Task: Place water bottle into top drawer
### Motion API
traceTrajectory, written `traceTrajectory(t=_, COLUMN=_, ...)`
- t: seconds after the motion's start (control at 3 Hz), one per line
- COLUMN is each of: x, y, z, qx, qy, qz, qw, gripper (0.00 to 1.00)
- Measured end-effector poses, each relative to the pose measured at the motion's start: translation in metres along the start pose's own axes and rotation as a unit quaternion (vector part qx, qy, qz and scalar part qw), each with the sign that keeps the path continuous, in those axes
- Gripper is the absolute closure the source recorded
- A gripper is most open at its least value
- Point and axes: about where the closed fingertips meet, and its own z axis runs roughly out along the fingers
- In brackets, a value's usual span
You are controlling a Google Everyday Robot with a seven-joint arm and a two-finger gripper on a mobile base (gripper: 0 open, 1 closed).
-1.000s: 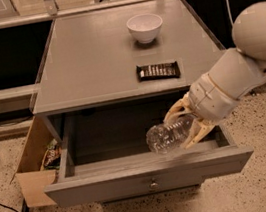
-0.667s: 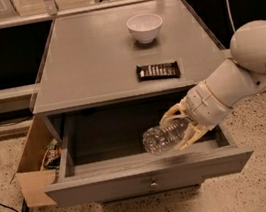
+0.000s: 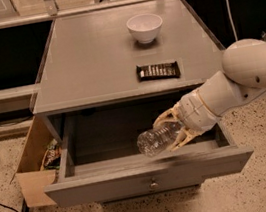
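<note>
Right, hard parts first: the cap end of the bottle (image 3: 151, 141) is buried between my fingers, so only its clear ribbed body and rounded base show, poking out to the left. My gripper (image 3: 168, 133) is clamped on it, one tan finger (image 3: 161, 119) over the top and the other underneath. The bottle slants steeply, base well lower, inside the open drawer (image 3: 149, 175), in its right half and close behind the front panel. Whether it touches the drawer floor I cannot tell. That floor is dark with shadow, and the rear of the drawer disappears under the tabletop (image 3: 94, 58). My arm (image 3: 249, 71), all smooth white rounded shells, runs off the right edge.

Materials next: drawer and table are flat grey wood, and the front panel is plain with one small round metal knob (image 3: 153, 183) at its centre. Inside the drawer I make out the bottle and my fingertips; the rest is shadow.

Up top, a round white bowl (image 3: 145, 26) sits toward the back. A dark candy bar (image 3: 158, 71) lies flat near the front edge, well apart from the bowl.

Just beside the drawer on the left stands a tan cardboard box (image 3: 30, 171), open-topped and partly hidden by the drawer wall. Colourful wrappers (image 3: 52, 154) lie in it, too jumbled to name. A black cable (image 3: 8, 210) trails over the speckled floor at lower left.
</note>
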Motion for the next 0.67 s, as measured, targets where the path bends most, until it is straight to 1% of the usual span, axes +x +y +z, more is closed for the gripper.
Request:
traceTrajectory(t=0.33, x=0.001, y=0.001, z=-0.001, qx=0.000, qy=0.001, qz=0.000, qw=1.0000, gripper=1.00)
traceTrajectory(t=0.67, x=0.014, y=0.003, z=0.006, qx=0.003, qy=0.007, qz=-0.005, qw=1.0000, gripper=1.00)
